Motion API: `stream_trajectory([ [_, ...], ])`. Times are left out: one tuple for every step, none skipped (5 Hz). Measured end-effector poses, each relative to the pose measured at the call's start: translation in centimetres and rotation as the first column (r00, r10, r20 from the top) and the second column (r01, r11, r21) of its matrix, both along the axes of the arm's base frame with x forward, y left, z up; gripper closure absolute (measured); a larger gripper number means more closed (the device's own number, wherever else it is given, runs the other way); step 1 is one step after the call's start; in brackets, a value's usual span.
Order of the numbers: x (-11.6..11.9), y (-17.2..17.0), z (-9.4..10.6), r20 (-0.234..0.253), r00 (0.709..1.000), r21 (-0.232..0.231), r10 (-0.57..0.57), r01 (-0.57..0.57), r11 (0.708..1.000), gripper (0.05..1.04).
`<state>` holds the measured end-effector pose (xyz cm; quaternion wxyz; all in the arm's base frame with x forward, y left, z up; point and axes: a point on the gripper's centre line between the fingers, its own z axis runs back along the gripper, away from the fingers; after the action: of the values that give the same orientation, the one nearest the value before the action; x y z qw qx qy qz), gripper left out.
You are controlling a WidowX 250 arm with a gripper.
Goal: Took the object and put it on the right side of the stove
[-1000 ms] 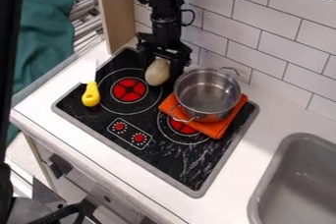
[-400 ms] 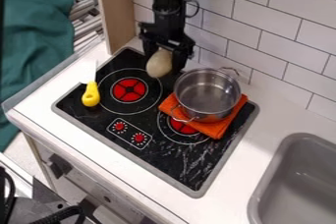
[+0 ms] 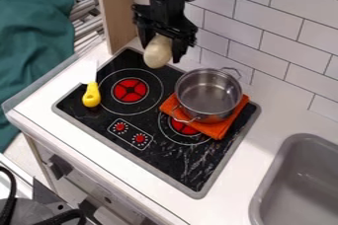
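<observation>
Camera view: gripper [image 3: 162,53] grasping pale ovoid [image 3: 157,51], apparently clear of stove [image 3: 175,167], though exact gap hard to judge. Ovoid between 10 and 11 o'clock from pot [image 3: 208,91]. Step in hand, as judged: carrying. Next: swing toward 5 o'clock, skirt pot, lower onto stove's right side, release.
</observation>
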<state>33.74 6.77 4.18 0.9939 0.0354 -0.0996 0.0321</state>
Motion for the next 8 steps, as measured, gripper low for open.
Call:
stream_trajectory([
  [-3.7,-3.2,-0.5,-0.033,0.999,-0.05,0.033,-0.035,0.998,0.279],
  [-6.7,-6.0,-2.1,-0.112,0.993,-0.075,0.048,-0.056,0.996,0.279],
  [-8.4,-8.3,-3.0,-0.141,0.99,-0.08,0.018,-0.03,0.996,0.279],
  [-9.2,-9.6,-3.7,-0.14,0.99,-0.083,-0.007,-0.005,0.997,0.279],
  [-8.7,-10.0,-4.5,-0.136,0.99,-0.077,-0.028,0.018,0.997,0.279],
  [-7.9,-9.7,-6.0,-0.161,0.985,-0.061,-0.056,0.047,0.997,0.279],
  [-7.2,-9.4,-7.4,-0.188,0.981,-0.075,-0.056,0.043,0.996,0.279],
  [-6.9,-9.3,-8.3,-0.218,0.973,-0.09,-0.077,0.059,0.994,0.208],
])
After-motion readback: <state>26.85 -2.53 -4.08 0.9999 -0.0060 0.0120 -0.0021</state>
